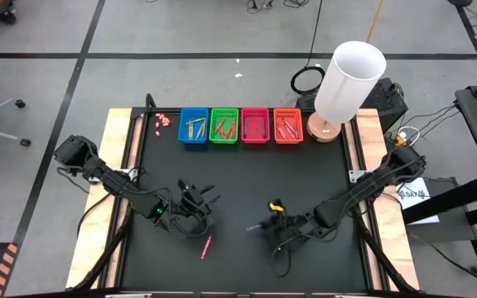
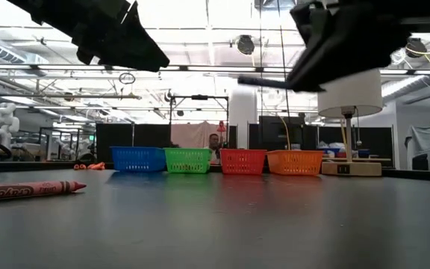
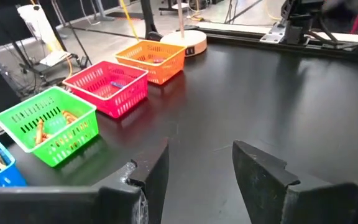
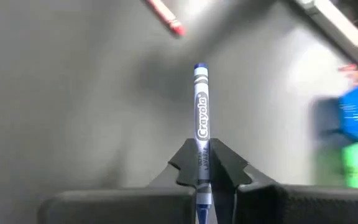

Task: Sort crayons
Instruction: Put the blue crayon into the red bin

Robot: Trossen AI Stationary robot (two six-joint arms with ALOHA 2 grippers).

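Nearest the low camera, a red crayon [image 2: 28,190] lying flat on the black table [image 1: 305,182], at about 6 o'clock of the left gripper [image 1: 195,201] in the overhead view. Hovering above the table, that left gripper, jaws spread with nothing between them. At 3 o'clock of it, well apart, the right gripper [image 4: 202,163], jaws pressed together and pinching a blue crayon [image 4: 201,118] by its lower end, flat end pointing forward past the fingers. Along the table's 12 o'clock edge, a touching row of small baskets: blue basket [image 1: 193,127], green basket [image 1: 224,126], pink basket [image 1: 255,126], orange basket [image 1: 288,126], with sorted crayons inside, some orange ones visible in the green. At 9 o'clock of the blue basket, a cluster of tiny pinkish bits [image 1: 162,121]. At 3 o'clock of the orange basket, a white table lamp [image 1: 348,83] on a round base.
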